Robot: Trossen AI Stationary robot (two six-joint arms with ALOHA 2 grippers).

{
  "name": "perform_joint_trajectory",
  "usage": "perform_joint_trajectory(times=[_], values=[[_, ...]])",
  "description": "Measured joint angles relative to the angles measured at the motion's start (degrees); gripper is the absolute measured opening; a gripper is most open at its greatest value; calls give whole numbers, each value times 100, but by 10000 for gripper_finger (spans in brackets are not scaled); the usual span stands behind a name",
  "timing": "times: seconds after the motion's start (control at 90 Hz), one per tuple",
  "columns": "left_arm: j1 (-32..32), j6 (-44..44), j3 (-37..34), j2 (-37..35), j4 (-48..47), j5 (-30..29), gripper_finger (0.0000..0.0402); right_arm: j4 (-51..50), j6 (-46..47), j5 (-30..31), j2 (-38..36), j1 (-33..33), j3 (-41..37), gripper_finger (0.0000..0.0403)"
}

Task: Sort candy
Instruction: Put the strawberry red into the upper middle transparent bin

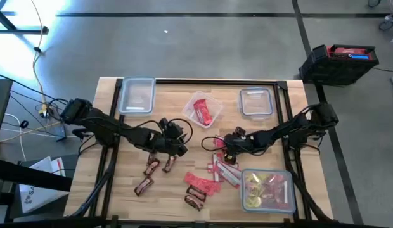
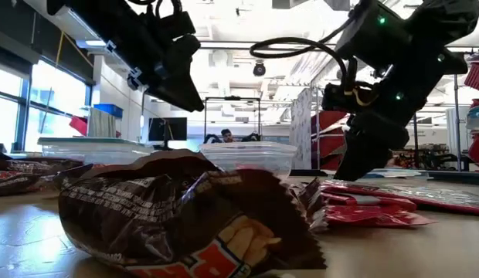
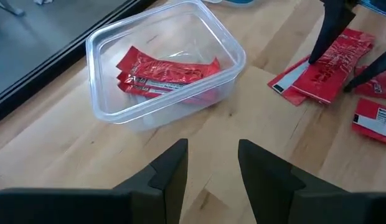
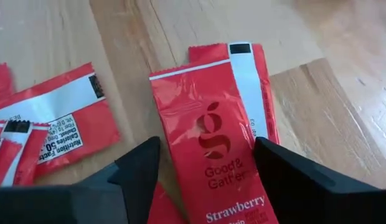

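The right gripper [image 4: 202,171] has its fingers [image 4: 137,171] spread wide astride a flat red packet [image 4: 208,143] printed "Strawberry", lying on the pale wooden bench [image 1: 120,183]. The left gripper [image 3: 211,165], fingers parted and empty, hangs beside a clear container [image 3: 165,62] holding more red packets. Beyond is a bright workshop.

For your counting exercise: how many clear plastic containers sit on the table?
4: one at the back left, one back right, one back centre holding red packets, one front right holding yellow candy.

Wood table [image 1: 120,190] w/ 4 clear containers [image 1: 137,96]; black crate [image 1: 339,63] on floor.
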Motion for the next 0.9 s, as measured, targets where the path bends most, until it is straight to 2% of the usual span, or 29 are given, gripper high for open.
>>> perform_joint_trajectory(times=[0.333,0.567,0.9], values=[[0,0,-1,2,-28,-2,126,-28,78,171,8,-7,-6,109],[-2,-351,-1,7,-592,221,126,-121,77,137,20,-8,119,53],[-1,-555,0,7,-938,151,126,-1105,-28,129,22,-7,1399,7]])
